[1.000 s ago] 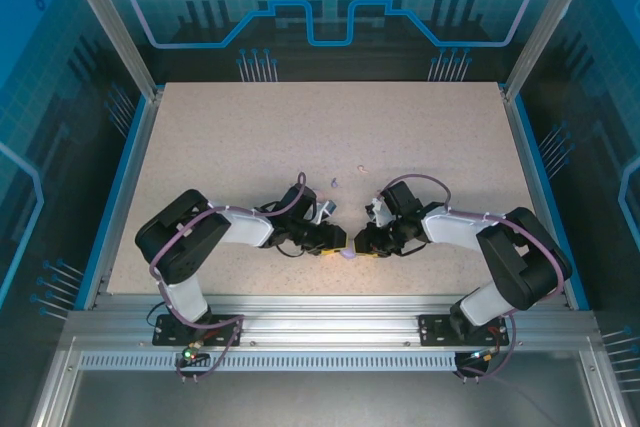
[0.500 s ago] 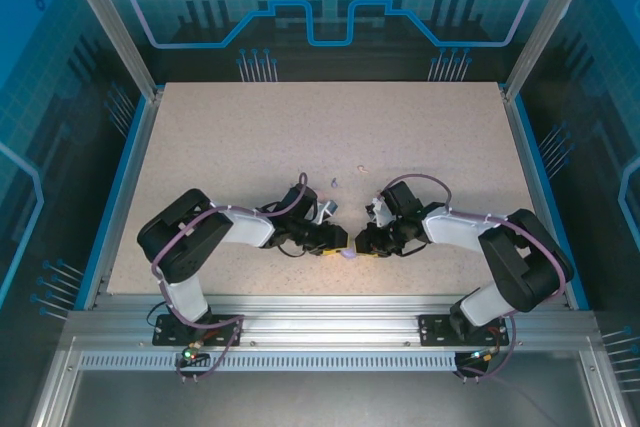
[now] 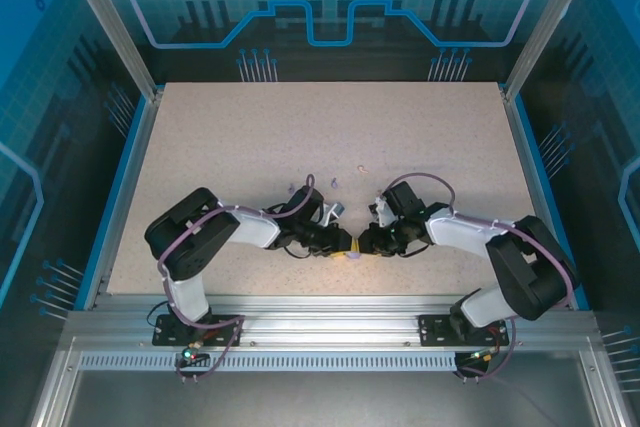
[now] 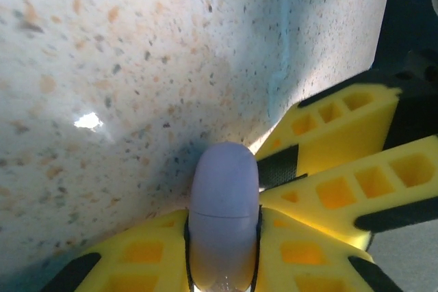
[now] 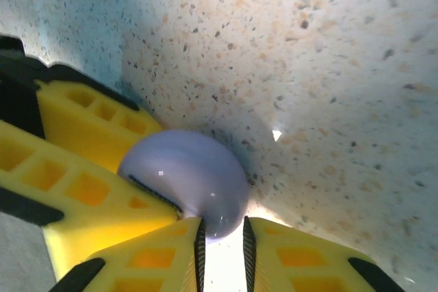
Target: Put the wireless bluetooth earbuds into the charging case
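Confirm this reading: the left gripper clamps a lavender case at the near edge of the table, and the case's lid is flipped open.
Not right. The lavender case is closed: the left wrist view shows only a thin seam across its rounded shell, with no raised lid. The rest holds: the left gripper clamps it at the near edge of the table.

White-and-black arms (image 3: 250, 230) carry purple cables (image 3: 415, 177); pincer fingers (image 4: 287, 227) are yellow.
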### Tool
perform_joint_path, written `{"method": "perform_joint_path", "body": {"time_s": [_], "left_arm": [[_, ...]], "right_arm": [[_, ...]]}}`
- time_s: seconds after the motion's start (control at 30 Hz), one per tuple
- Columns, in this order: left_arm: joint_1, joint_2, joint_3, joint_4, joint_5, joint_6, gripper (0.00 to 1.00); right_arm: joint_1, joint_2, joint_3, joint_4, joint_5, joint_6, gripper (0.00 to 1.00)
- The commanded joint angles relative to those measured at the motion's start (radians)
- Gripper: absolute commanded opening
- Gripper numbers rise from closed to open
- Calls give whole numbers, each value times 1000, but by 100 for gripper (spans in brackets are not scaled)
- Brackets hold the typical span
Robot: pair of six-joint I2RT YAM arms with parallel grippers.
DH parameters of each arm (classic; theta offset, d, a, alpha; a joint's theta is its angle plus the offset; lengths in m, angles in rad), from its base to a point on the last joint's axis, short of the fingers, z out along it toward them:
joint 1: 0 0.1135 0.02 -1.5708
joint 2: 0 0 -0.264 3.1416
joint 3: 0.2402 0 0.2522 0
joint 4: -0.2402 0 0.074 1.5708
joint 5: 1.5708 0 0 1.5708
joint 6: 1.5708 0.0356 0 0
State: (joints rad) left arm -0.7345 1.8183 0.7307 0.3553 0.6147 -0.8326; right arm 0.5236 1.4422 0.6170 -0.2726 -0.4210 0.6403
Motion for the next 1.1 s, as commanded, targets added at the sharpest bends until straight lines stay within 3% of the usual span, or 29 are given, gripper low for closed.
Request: {"method": "perform_joint_path", "body": {"time_s": [0.0, 0.2, 0.3, 0.4, 0.57, 0.73, 1.07], "left_arm": [[-17, -80, -12, -60, -58, 50, 12], [-9, -339, 11, -233, -266, 240, 5], [-8, -480, -35, -152, -342, 370, 5], [-1, -586, -63, -92, -372, 486, 5], [54, -711, -117, 96, -284, 549, 6], [87, -742, -109, 152, -166, 561, 6], [93, -670, -45, 208, 9, 543, 6]], "right_arm": [[-4, -105, 27, -101, 71, -41, 28], [-83, -331, 90, -198, 100, -158, 43], [-127, -438, 95, -156, 57, -268, 49], [-181, -499, 122, -104, -62, -350, 56], [-272, -442, 271, -141, -410, -485, 57], [-272, -364, 397, -202, -598, -593, 55], [-226, -277, 495, -313, -609, -701, 56]]}}
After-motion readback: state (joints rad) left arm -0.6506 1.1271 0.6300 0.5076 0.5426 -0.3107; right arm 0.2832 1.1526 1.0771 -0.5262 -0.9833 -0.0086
